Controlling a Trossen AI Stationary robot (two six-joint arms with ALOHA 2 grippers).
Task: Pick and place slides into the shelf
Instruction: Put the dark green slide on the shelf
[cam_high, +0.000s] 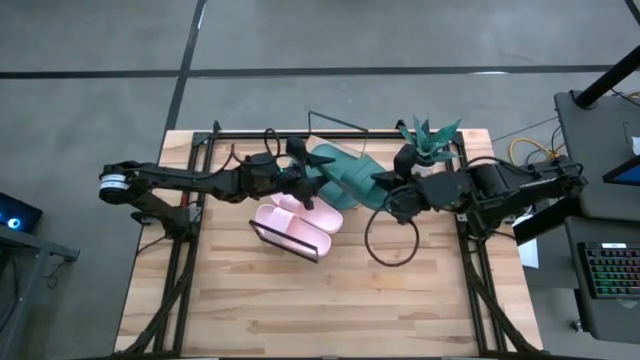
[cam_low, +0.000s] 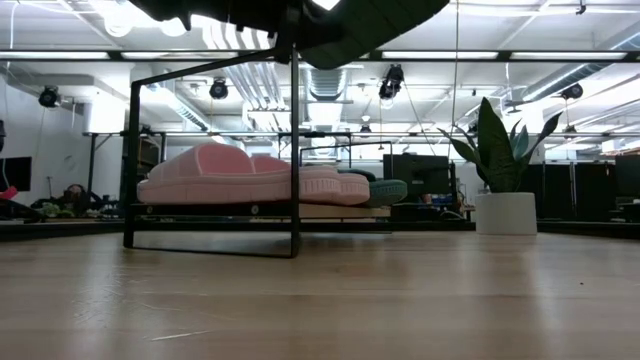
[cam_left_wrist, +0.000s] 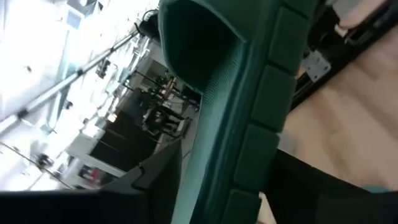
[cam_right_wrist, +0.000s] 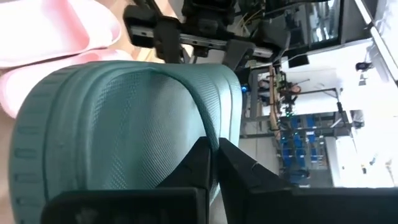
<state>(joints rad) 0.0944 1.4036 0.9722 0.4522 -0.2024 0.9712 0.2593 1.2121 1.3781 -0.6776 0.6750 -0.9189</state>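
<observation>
One dark teal slide (cam_high: 330, 163) is in my left gripper (cam_high: 303, 180), which is opening around it above the shelf. In the low view this slide (cam_low: 375, 18) hangs high above the board. My right gripper (cam_high: 393, 197) is shut on the same slide; the second teal slide (cam_high: 362, 188) in the low view (cam_low: 385, 190) sits low behind the pink pair. Both pale pink slides (cam_high: 295, 222) lie sole-down on the shelf's wooden board (cam_low: 330, 211) inside the black wire frame (cam_low: 294, 150). My left gripper holds the teal slide by its ribbed side wall (cam_left_wrist: 249, 155), between the two fingers (cam_left_wrist: 155, 183), coming from the table's left. The slide is lifted clear and tilted. My right gripper pinches a thin raised edge (cam_right_wrist: 213, 142) of the same teal slide between its fingertips (cam_right_wrist: 200, 163), coming from the table's right. Whether that edge is strap or rim, I cannot tell.
A potted plant (cam_high: 430, 140) in a white pot (cam_low: 505, 212) stands at the table's far right, close behind my right arm. A black cable loop (cam_high: 390, 240) hangs from my right arm near the gripper. Bare wood (cam_high: 300, 310) stretches toward the near edge.
</observation>
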